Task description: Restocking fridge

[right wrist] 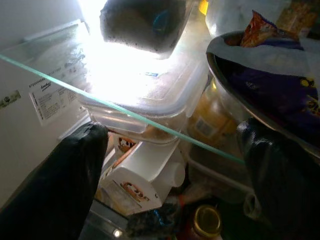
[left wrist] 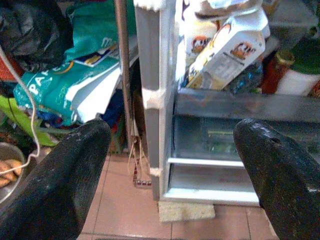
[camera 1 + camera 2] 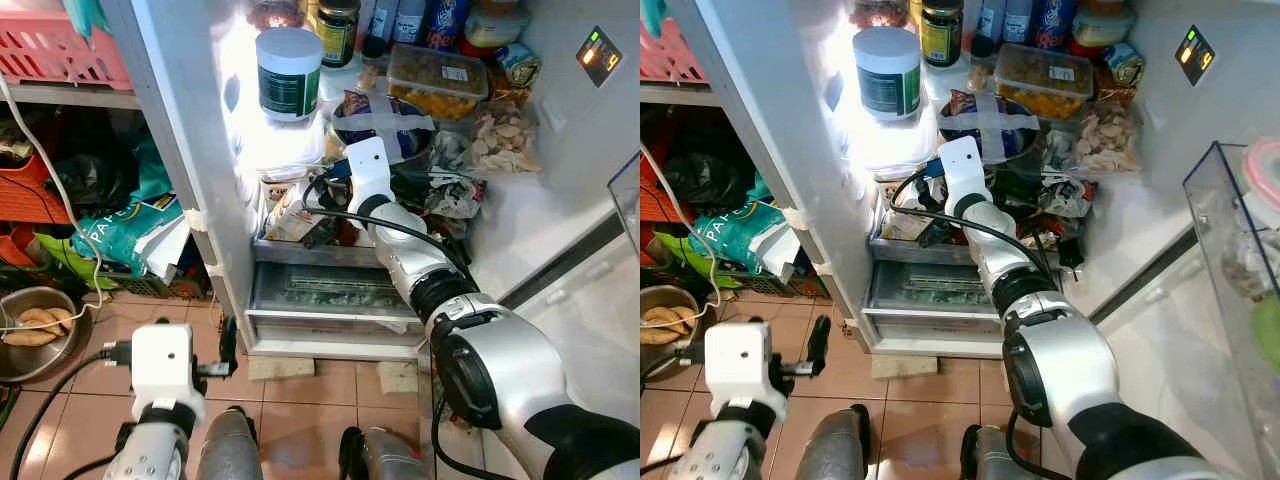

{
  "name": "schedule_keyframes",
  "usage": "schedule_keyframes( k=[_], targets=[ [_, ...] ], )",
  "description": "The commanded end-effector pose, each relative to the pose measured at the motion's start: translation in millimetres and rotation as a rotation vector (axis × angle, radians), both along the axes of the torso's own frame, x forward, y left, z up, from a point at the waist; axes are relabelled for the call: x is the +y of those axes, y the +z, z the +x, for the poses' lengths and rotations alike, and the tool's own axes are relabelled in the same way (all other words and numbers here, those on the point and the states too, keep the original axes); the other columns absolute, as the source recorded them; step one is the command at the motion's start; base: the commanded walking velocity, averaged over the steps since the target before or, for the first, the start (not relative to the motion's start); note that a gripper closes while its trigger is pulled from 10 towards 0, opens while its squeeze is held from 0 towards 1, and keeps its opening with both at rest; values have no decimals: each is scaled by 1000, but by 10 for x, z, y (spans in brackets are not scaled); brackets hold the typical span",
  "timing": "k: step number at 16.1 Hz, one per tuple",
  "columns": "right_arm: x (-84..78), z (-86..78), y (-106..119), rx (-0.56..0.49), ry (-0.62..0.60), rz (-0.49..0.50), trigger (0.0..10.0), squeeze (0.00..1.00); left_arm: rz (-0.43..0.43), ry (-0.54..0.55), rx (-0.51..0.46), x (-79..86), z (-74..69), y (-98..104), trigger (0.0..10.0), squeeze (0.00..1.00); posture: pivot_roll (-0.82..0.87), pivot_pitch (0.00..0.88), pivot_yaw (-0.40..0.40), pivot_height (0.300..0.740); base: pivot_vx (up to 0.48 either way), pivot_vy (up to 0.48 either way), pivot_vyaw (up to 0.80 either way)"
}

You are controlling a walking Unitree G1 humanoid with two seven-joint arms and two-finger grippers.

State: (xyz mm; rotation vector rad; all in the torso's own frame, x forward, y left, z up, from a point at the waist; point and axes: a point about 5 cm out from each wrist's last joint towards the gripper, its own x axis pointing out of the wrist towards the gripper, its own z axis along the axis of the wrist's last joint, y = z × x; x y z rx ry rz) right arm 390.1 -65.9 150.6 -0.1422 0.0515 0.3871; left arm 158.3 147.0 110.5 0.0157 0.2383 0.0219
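R gripper (image 1: 165, 165) wide, empty, at fridge shelf (image 1: 125, 112) nr carton (image 1: 135, 187). L gripper (image 2: 165, 165) wide, idle. Next, likely: grasp carton.

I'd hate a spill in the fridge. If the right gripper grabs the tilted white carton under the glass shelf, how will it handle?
The white carton lies tilted among clutter, so it would probably slide. Its board walls likely dent under the right gripper.

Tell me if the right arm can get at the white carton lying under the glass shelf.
Probably yes. The right gripper is open and already inside the fridge, aimed at the white carton just below the glass shelf. Nothing sits between fingers and carton, though shelf and steel bowl leave little room.
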Motion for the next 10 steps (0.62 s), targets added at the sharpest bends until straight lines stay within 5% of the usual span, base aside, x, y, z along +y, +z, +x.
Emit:
schedule_keyframes(
  k=[1,3,9,10],
  targets=[
    [-222,2,-30,-25,-25,2,10000,365,3,4,13,9,19,-36,10000,0,237,186,-63,740,0,0,0],
    [-414,-50,-83,-60,-7,3,10000,0,4,-5,-6,10,112,-43,10000,0,219,155,-60,740,0,0,0],
    [-693,-453,-126,-201,121,-24,10000,0,13,-55,-77,-9,488,-58,10000,0,123,18,-28,740,0,0,0],
    [-704,-667,-171,-213,136,-25,10000,0,17,-79,-93,-33,561,-64,10000,0,108,0,-21,740,0,0,0]
  ],
)
